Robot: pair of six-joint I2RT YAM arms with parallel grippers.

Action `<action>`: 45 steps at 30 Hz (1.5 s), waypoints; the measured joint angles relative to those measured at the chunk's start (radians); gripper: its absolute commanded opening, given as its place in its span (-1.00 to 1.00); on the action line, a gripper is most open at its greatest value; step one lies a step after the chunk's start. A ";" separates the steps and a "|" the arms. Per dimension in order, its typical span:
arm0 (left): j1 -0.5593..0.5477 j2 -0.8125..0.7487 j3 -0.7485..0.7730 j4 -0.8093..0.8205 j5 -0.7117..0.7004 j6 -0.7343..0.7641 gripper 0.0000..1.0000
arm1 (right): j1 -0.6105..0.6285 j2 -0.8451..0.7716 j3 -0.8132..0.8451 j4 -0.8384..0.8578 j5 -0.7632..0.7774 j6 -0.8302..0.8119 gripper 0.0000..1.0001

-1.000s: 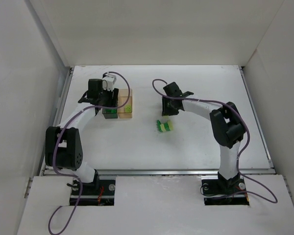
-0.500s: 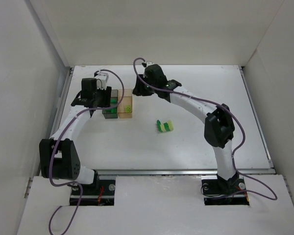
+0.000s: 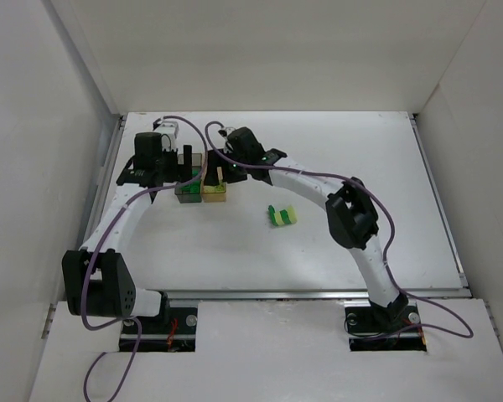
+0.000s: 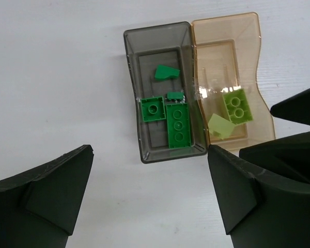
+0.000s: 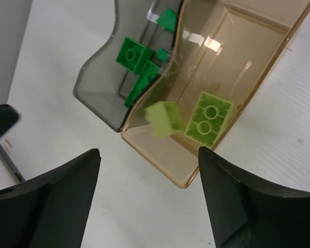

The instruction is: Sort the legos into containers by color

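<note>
Two joined containers sit at the table's back left, the smoky grey container beside the amber container. Several dark green legos lie in the grey one. A pale yellow-green lego lies in the amber one, and a second pale lego shows blurred just over its floor. My left gripper hangs open and empty above the grey box's near end. My right gripper is open and empty over the amber box. Both grippers crowd the boxes in the top view, the left gripper beside the right gripper.
Several loose legos stand together mid-table, dark green and pale ones, right of the containers. White walls enclose the table on three sides. The right arm arches across the table's back.
The right arm swung left from the loose bricks to above the amber box. Both grippers opened. A pale brick has left the right gripper and is over the amber box.
</note>
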 measured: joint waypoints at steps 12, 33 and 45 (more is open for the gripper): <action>-0.002 0.000 0.013 -0.036 0.119 0.045 0.81 | -0.002 -0.309 -0.158 -0.050 0.082 -0.047 0.76; -0.055 0.000 0.021 -0.083 0.329 0.107 0.73 | -0.434 -0.813 -0.999 -0.025 -0.143 0.015 0.61; -0.072 0.000 0.026 -0.087 0.333 0.102 0.73 | -0.485 -0.632 -1.012 0.087 -0.297 -0.023 0.48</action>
